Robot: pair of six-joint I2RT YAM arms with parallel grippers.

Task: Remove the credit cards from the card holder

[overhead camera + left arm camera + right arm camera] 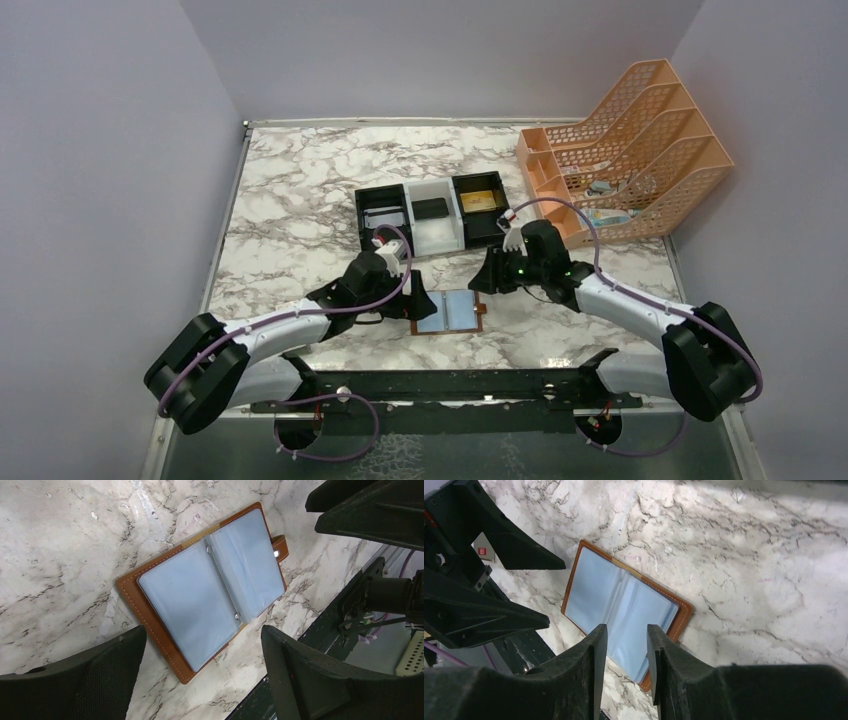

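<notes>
The brown card holder (449, 312) lies open flat on the marble near the front edge, its blue-grey pockets up (200, 587) (619, 600). No card shows in those pockets. Credit cards lie in the tray behind: a gold one (480, 201), a dark one (431, 208) and a grey-blue one (384, 216). My left gripper (420, 305) (202, 635) hangs wide open just left of the holder, with nothing between its fingers. My right gripper (487, 275) (626, 630) hovers above the holder's right side, its jaws a narrow gap apart and empty.
The black-white-black three-compartment tray (436, 242) stands just behind both grippers. An orange file organiser (630, 150) fills the back right corner. A black metal rail (440, 385) runs along the table's near edge, close to the holder. Grey walls enclose three sides.
</notes>
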